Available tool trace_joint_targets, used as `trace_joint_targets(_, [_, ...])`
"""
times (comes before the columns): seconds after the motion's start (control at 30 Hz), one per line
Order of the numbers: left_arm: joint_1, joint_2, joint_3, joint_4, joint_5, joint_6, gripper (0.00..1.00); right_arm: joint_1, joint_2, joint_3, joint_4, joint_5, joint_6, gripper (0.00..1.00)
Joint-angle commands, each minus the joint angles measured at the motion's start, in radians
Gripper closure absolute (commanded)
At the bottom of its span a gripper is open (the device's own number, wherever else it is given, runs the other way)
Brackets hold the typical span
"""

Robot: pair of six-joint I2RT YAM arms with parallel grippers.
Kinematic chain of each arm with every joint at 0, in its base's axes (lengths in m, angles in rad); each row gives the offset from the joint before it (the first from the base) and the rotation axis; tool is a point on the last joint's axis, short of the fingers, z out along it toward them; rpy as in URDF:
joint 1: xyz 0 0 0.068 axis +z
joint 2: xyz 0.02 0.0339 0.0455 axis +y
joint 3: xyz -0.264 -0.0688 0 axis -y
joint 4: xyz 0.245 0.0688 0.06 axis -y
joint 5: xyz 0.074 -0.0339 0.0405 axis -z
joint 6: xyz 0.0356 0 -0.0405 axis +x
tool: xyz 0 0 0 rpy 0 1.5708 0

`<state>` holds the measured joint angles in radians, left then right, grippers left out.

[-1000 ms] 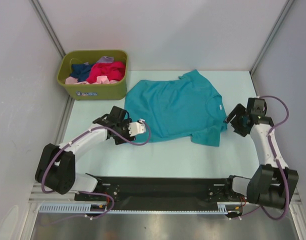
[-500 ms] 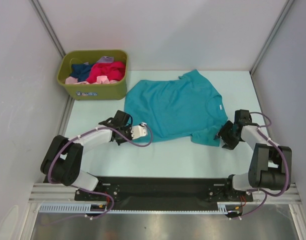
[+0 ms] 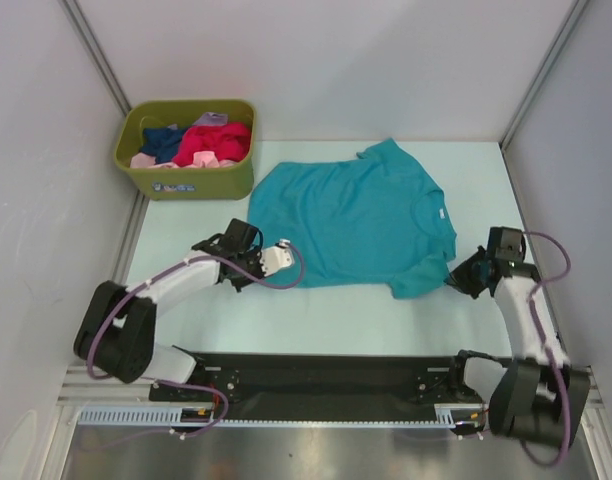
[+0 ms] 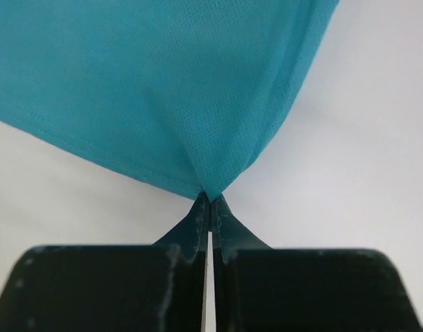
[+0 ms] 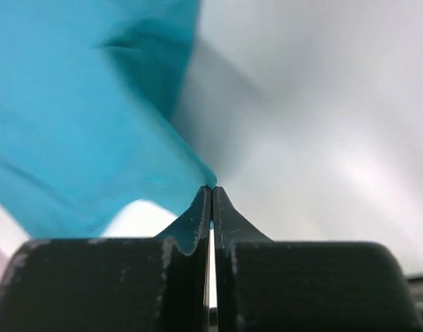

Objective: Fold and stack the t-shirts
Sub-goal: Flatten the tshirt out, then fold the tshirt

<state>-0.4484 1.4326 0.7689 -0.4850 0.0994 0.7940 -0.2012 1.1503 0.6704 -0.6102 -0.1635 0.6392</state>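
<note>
A teal-blue t-shirt [image 3: 351, 215] lies spread flat mid-table, collar to the right. My left gripper [image 3: 270, 252] is shut on the shirt's near-left hem corner; in the left wrist view the cloth [image 4: 163, 90] peaks up into the closed tips of the left gripper [image 4: 210, 198]. At the shirt's near-right sleeve [image 3: 421, 277], my right gripper [image 3: 462, 276] is shut on the sleeve's edge. The right wrist view shows the teal cloth [image 5: 80, 117] pinched between the tips of the right gripper [image 5: 212, 188]. Other t-shirts, magenta-red [image 3: 214, 140], navy [image 3: 164, 140] and pale pink [image 3: 144, 160], sit crumpled in a bin.
The olive-green bin [image 3: 186, 182] stands at the back left, close to the shirt's far-left corner. White walls enclose the table on the left, back and right. The black arm-base rail [image 3: 326, 375] runs along the near edge.
Both grippers have closed on the teal shirt. The right gripper came down and nearer to the sleeve and drew it slightly right; the left gripper barely shifted at the hem.
</note>
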Motion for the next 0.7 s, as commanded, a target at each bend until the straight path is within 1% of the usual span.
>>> trace_joint_targets(0.0, [-0.001, -0.122, 0.043, -0.133, 0.054, -0.036, 1.00, -0.007, -0.216, 0.044, -0.265, -0.007, 0.156, 1.00])
trace_joint_targets(0.03, [-0.001, -0.162, 0.046, -0.164, 0.060, -0.035, 1.00, -0.007, -0.322, 0.055, -0.317, 0.002, 0.198, 1.00])
trace_joint_targets(0.07, [-0.001, -0.185, 0.047, -0.191, 0.068, -0.032, 0.99, -0.009, -0.372, 0.066, -0.411, 0.008, 0.230, 1.00])
trace_joint_targets(0.1, [-0.001, -0.208, 0.043, -0.219, 0.078, -0.026, 1.00, -0.009, -0.430, 0.087, -0.452, 0.025, 0.259, 1.00])
trace_joint_targets(0.13, [0.000, -0.254, 0.038, -0.269, 0.086, -0.010, 1.00, -0.010, -0.511, 0.104, -0.497, 0.039, 0.324, 1.00])
trace_joint_targets(0.17, [-0.001, -0.276, 0.033, -0.299, 0.094, 0.002, 1.00, -0.010, -0.550, 0.116, -0.579, 0.051, 0.350, 1.00])
trace_joint_targets(0.2, [-0.001, -0.296, 0.033, -0.369, 0.114, 0.016, 1.00, -0.010, -0.579, 0.144, -0.618, 0.059, 0.375, 1.00])
trace_joint_targets(0.27, [-0.001, -0.351, 0.030, -0.435, 0.128, 0.056, 1.00, -0.010, -0.635, 0.172, -0.721, 0.058, 0.419, 1.00])
trace_joint_targets(0.3, [-0.001, -0.380, 0.027, -0.496, 0.134, 0.068, 1.00, -0.010, -0.643, 0.210, -0.755, 0.058, 0.424, 1.00])
trace_joint_targets(0.4, [-0.001, -0.419, 0.010, -0.587, 0.132, 0.100, 1.00, -0.010, -0.653, 0.262, -0.832, 0.064, 0.396, 1.00])
trace_joint_targets(0.43, [-0.001, -0.434, 0.009, -0.601, 0.135, 0.105, 1.00, -0.010, -0.646, 0.274, -0.838, 0.064, 0.383, 1.00])
trace_joint_targets(0.47, [0.000, -0.437, 0.012, -0.609, 0.134, 0.106, 1.00, -0.010, -0.620, 0.268, -0.809, 0.058, 0.346, 1.00])
trace_joint_targets(0.53, [0.013, -0.425, 0.020, -0.552, 0.106, 0.085, 1.00, -0.010, -0.581, 0.247, -0.728, 0.032, 0.294, 1.00])
trace_joint_targets(0.57, [0.017, -0.407, 0.038, -0.515, 0.091, 0.073, 1.00, -0.010, -0.522, 0.227, -0.621, 0.024, 0.248, 1.00])
trace_joint_targets(0.6, [0.023, -0.381, 0.055, -0.444, 0.074, 0.062, 1.00, -0.009, -0.486, 0.219, -0.562, 0.022, 0.223, 1.00])
trace_joint_targets(0.63, [0.037, -0.314, 0.078, -0.417, 0.056, 0.044, 1.00, -0.009, -0.444, 0.213, -0.501, 0.022, 0.203, 1.00])
trace_joint_targets(0.67, [0.045, -0.273, 0.131, -0.393, 0.040, 0.037, 1.00, -0.007, -0.402, 0.204, -0.391, 0.030, 0.182, 1.00])
